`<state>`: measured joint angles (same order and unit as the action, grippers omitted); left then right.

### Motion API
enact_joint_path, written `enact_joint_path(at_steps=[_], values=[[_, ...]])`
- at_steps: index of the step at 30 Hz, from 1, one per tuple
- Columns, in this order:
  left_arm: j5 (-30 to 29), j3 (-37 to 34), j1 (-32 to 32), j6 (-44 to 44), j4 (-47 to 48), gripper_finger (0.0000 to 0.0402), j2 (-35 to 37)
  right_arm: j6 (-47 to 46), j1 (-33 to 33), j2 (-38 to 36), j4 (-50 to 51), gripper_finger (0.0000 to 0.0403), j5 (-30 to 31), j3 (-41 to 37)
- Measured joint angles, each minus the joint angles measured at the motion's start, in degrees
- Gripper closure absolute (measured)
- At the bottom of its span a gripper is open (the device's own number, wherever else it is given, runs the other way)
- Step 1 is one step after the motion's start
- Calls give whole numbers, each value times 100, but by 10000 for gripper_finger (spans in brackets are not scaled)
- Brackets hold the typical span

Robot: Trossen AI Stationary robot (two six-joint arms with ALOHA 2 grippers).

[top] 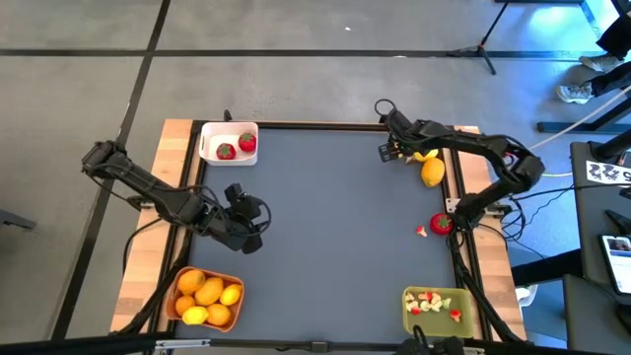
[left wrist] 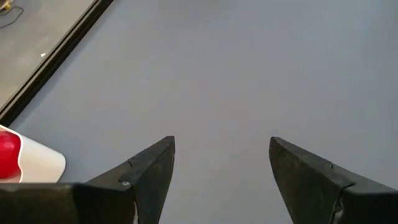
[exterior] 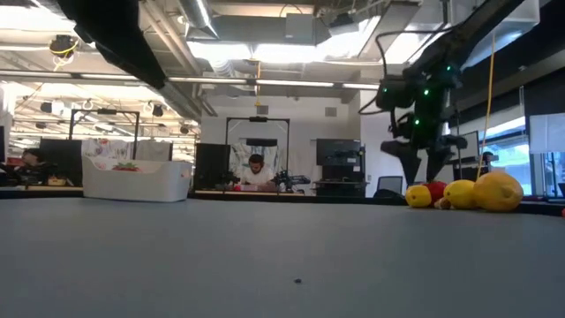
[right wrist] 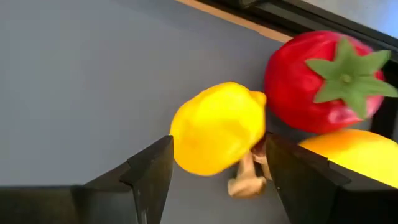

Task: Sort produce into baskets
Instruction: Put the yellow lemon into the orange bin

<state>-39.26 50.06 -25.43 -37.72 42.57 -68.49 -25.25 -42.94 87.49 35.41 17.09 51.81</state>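
Two grippers stand open: the right gripper (top: 392, 151) hovers by the table's far right edge over a yellow lemon (right wrist: 217, 127) beside a tomato (right wrist: 323, 81); the left gripper (top: 248, 232) waits near the left edge, between the white basket (top: 229, 131) and orange basket (top: 173, 284).

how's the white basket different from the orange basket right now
The white basket is rectangular and sits at the table's far left corner; the orange basket is rectangular too, at the near left corner. The white basket holds two red tomatoes; the orange basket holds a pile of yellow and orange citrus. The white basket has bare floor left; the orange basket looks nearly full. Both are shallow, round-cornered bins.
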Motion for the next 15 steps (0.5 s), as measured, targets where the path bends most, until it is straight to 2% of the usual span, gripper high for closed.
enact_joint_path(at_steps=[9,15], values=[[-1,0,0,63,2,144,0,-172,25,581,-287,150,63,27],[-82,0,98,402,0,144,0,-23,21,742,-589,150,183,22]])
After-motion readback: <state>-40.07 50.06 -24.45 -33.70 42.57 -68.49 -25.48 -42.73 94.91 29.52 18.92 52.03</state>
